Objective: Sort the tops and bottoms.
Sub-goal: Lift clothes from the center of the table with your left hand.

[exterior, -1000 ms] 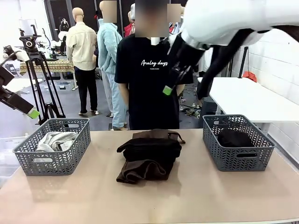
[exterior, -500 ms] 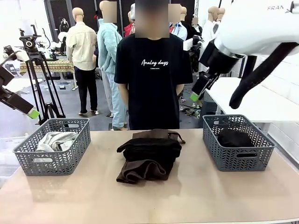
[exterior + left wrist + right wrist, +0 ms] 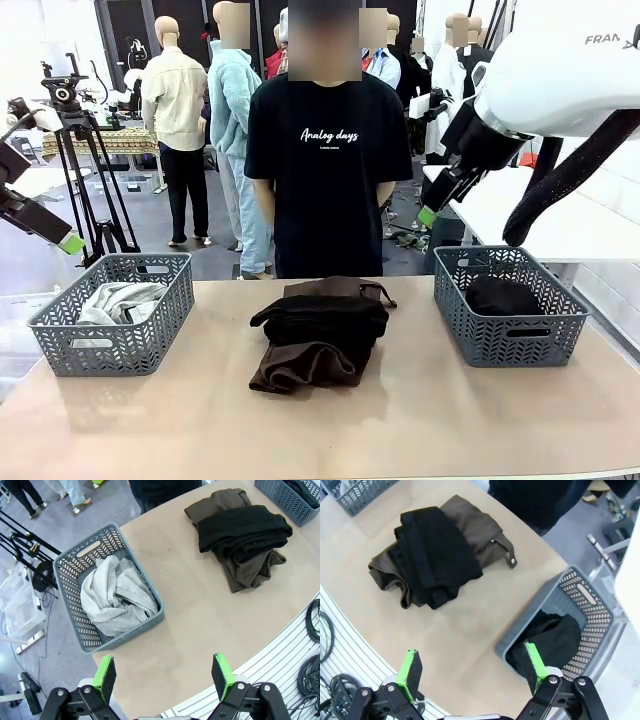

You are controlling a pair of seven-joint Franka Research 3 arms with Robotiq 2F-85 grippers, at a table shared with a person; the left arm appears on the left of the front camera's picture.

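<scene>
In the middle of the table lies a pile: a black garment (image 3: 320, 318) folded on top of a dark brown one (image 3: 300, 368) with a snap tab at the waist. The left basket (image 3: 120, 345) holds a pale grey-blue garment (image 3: 115, 300). A second black garment (image 3: 503, 296) sits in the right basket (image 3: 505, 345). My right gripper (image 3: 432, 210) hangs high above the right basket's far left corner, open and empty (image 3: 472, 667). My left gripper (image 3: 68, 243) is raised beyond the table's left end, open and empty (image 3: 163, 675), looking down on the left basket (image 3: 150, 587).
A person in a black T-shirt (image 3: 325, 170) stands at the far edge behind the pile, arms down. A camera tripod (image 3: 85, 170) stands off the table at the far left. Bare tabletop (image 3: 420, 420) lies in front of the pile and between the baskets.
My right arm has swung from above the table's middle over to the right and now hangs above the right basket. The left arm and the garments have not moved.
</scene>
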